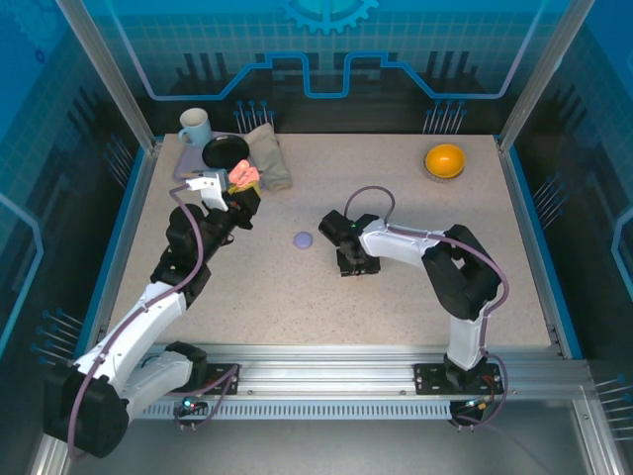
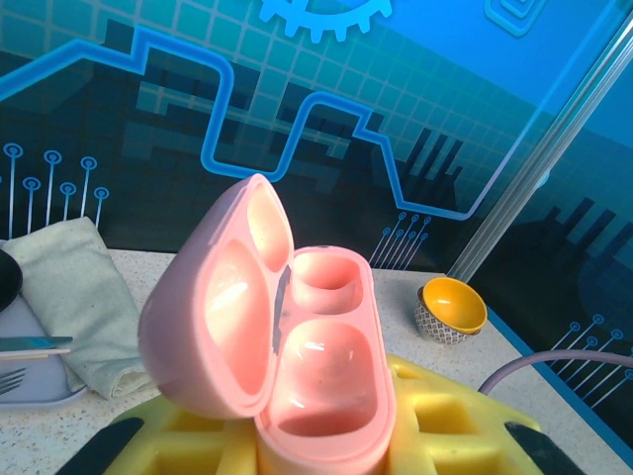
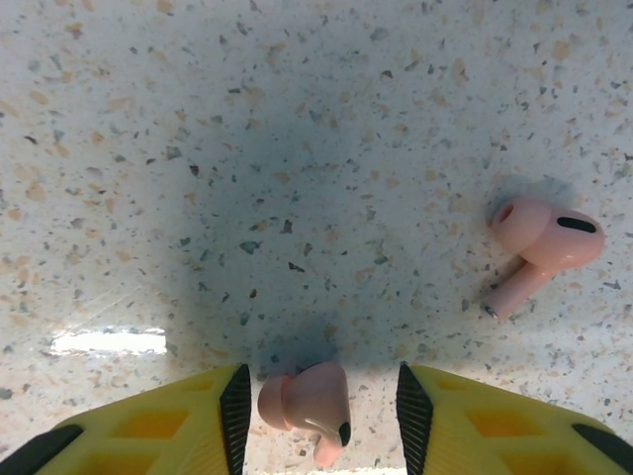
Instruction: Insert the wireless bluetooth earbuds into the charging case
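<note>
A pink charging case (image 2: 316,376) is raised off the table at the back left. Its lid is hinged open to the left and both wells are empty. My left gripper (image 1: 240,191) is shut on its base between yellow fingers (image 2: 450,421). My right gripper (image 3: 323,396) points straight down at the tabletop near the middle (image 1: 354,259). It is open around a salmon-pink earbud (image 3: 305,404). That earbud lies close to the left pad, with a gap to the right pad. A second pink earbud (image 3: 539,245) lies on the table further right. A pale purple rounded case (image 1: 303,239) sits left of the right gripper.
At the back left stand a pale mug (image 1: 195,126), a black dish (image 1: 226,150) on a tray and a folded grey cloth (image 1: 269,158). An orange bowl (image 1: 445,160) sits at the back right. Speckled tabletop (image 1: 415,327) stretches between the arms and the front rail.
</note>
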You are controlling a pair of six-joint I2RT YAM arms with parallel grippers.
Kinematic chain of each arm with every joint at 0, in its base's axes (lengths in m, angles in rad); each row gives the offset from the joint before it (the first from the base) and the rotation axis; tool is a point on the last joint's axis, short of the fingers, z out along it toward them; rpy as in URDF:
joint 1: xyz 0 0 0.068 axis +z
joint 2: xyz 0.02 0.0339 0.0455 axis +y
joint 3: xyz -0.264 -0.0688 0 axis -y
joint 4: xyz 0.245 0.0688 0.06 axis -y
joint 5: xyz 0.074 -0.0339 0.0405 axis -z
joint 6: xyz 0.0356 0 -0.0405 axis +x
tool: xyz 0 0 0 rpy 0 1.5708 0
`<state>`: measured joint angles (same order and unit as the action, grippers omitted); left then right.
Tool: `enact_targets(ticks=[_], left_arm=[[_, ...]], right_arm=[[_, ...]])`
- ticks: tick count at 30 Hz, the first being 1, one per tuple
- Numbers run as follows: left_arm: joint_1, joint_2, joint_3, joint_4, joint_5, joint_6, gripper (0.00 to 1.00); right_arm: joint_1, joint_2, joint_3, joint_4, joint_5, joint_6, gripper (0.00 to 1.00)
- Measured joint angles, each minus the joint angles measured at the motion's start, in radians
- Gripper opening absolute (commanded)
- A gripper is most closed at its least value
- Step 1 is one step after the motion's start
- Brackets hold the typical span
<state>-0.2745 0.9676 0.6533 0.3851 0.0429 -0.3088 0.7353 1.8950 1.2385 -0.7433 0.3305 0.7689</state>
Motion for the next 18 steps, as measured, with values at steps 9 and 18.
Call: enact_targets(ticks=[9,18], left_arm=[[0.0,0.0,0.0,-0.001,0.0,0.0,0.0],[0.0,0.002,0.0,-0.015,0.0,0.0,0.0]], right_arm=[[0.0,0.01,0.0,0.002,0.002,0.0,0.36],[-0.011,-0.009,-0.038,0.057,-0.033,0.001,0.31]])
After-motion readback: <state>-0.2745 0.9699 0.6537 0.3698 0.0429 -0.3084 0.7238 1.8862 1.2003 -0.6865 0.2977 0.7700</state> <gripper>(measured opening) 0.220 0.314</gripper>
